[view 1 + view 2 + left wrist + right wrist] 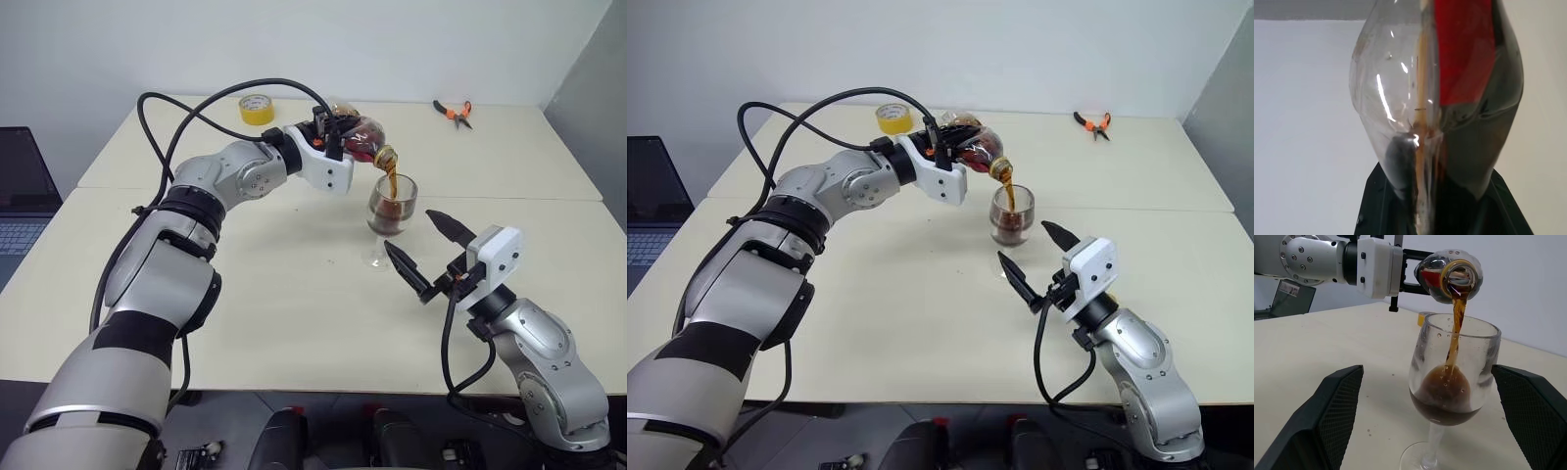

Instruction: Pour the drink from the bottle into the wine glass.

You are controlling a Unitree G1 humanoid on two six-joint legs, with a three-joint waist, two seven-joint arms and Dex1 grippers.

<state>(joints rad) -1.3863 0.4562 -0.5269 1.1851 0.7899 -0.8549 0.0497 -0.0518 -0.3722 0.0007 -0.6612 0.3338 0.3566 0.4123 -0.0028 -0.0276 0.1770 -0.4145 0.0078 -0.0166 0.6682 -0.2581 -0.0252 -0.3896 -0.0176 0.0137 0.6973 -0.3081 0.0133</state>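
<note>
The clear bottle (1400, 98) sits close between the left gripper's black fingers (1381, 205). Its red label (1464, 54) shows on one side, with dark drink (1474, 147) pooled beneath it.

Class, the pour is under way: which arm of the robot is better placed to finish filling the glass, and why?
The left. Its left gripper is shut on the tilted bottle, whose mouth pours the drink into the wine glass. The right gripper is open beside the glass, holding nothing.
</note>
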